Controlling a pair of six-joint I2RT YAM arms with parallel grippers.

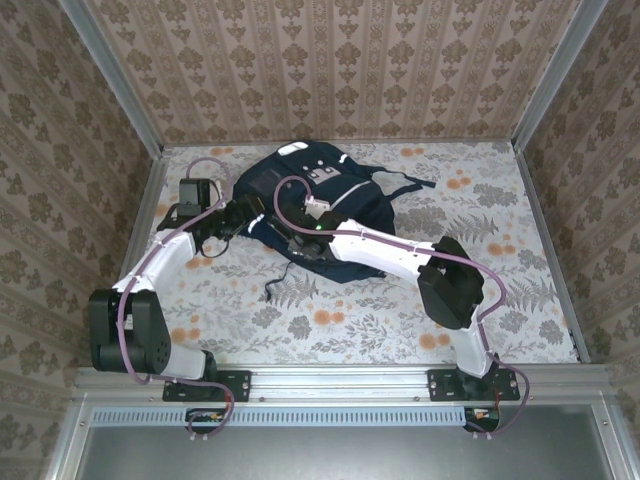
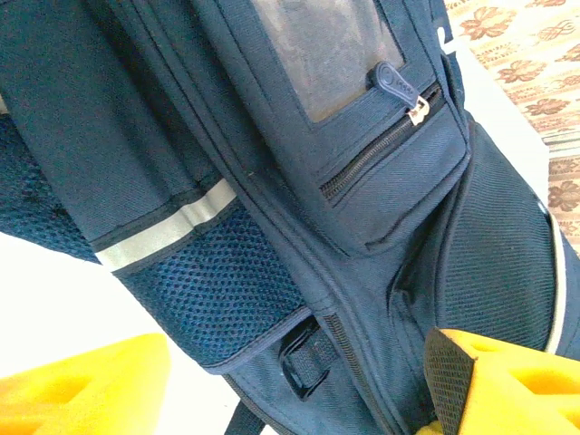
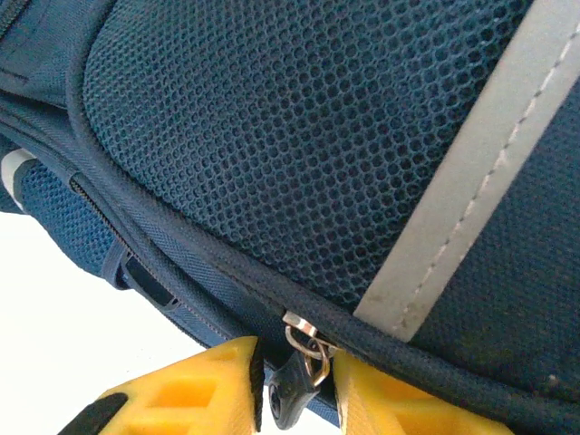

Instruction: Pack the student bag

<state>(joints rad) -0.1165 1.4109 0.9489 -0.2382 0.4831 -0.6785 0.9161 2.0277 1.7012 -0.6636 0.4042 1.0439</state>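
Pinching the zipper pull (image 3: 292, 401) with the right gripper (image 3: 299, 376)
The student bag (image 1: 335, 190) is lying on the table (image 1: 480, 200) at 12 o'clock from the bases. Its seam is running 10-to-4 o'clock through the pinch, while the left gripper (image 2: 290, 394) is gaping wide, holding nothing.

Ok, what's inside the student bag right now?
Nothing inside shows. On the student bag, the front pocket zip is shut, and the right gripper pinches a zipper pull where the opening looks closed. Navy fabric and mesh cover any contents.

Bright even light, soft shadows; wrist cams' bg overexposed, fabric sharp.
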